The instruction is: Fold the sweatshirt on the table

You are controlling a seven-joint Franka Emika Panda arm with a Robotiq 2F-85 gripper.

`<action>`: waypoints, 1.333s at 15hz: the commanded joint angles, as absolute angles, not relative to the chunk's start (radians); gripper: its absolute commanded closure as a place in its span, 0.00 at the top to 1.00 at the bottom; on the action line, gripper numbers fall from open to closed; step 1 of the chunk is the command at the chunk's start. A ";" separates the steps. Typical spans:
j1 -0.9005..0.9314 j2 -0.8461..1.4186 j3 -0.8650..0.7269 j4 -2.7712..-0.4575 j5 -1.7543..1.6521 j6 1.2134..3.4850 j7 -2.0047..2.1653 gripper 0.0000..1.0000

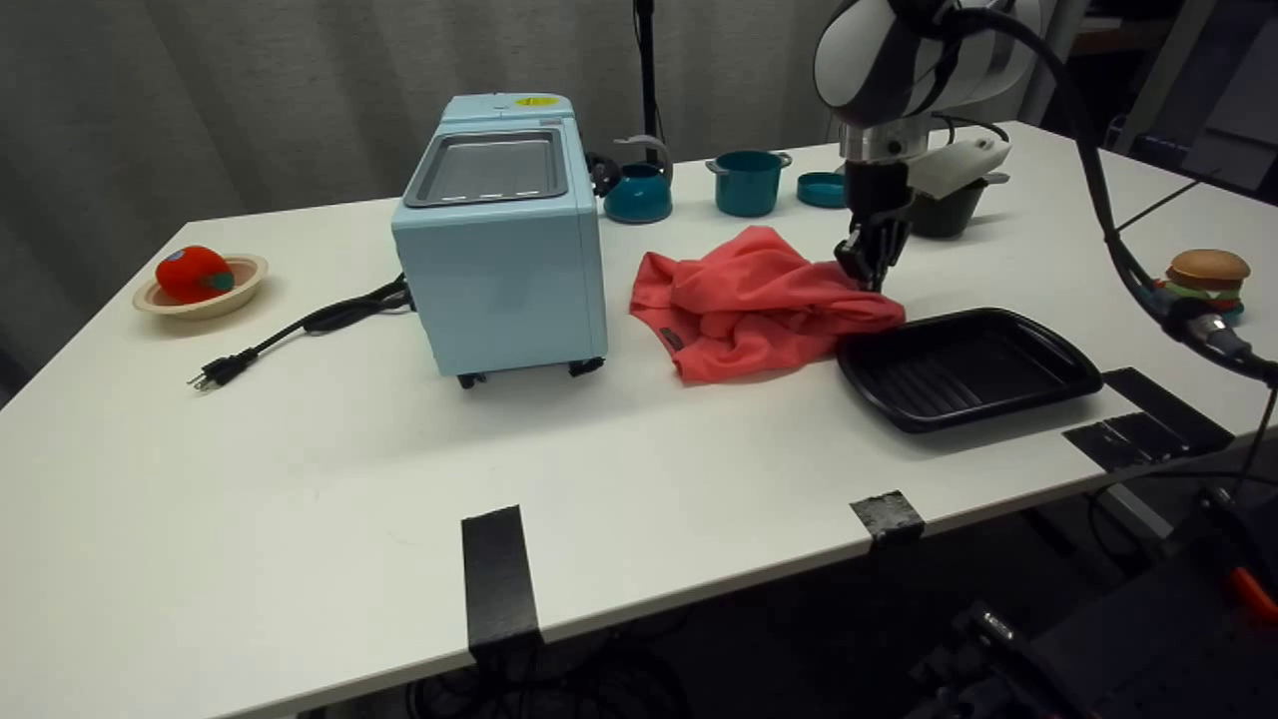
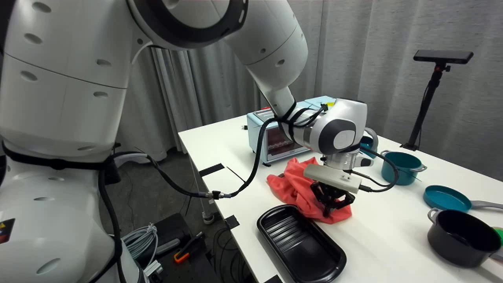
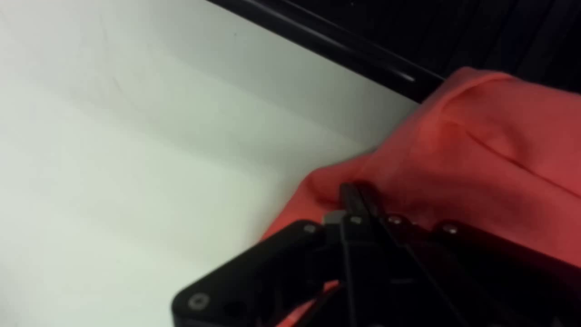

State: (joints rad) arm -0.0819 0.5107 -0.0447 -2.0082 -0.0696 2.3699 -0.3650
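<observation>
Gray curtains (image 1: 300, 90) back your white table (image 1: 329, 479). Coral-red sweatshirt (image 1: 744, 310) lies rumpled on it, between the light-blue toaster oven (image 1: 504, 280) and black tray (image 1: 973, 364). Your gripper (image 3: 357, 196) sits at the fabric's edge, fingertips against the cloth and pressed together; whether any is pinched between, you can't tell.

Sweatshirt (image 1: 744, 300): lies on the table (image 1: 329, 469), right of centre in an exterior view.
Gripper (image 1: 872, 282): touches the sweatshirt's right end.
Toaster oven (image 1: 507, 270): stands just left of the sweatshirt.
Tray (image 1: 970, 367): lies just beside the sweatshirt, lower right.
Pot (image 1: 748, 185): stands upper centre, between kettle (image 1: 639, 195) and pan (image 1: 822, 190).
Plate (image 1: 248, 285): rests at left of frame.
Burger (image 1: 1206, 278): rests at right edge.
</observation>
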 commanded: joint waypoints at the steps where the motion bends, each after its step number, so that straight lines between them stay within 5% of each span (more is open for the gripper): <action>1: -0.117 0.382 0.013 -2.078 -0.032 2.354 -0.410 0.00; 10: -0.098 0.082 0.142 -2.273 0.324 2.373 -0.743 0.00; 20: -0.008 0.113 0.148 -2.233 0.653 2.389 -0.877 0.00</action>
State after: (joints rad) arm -0.0320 0.1004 0.1492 -2.2601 0.5663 2.3781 -0.8545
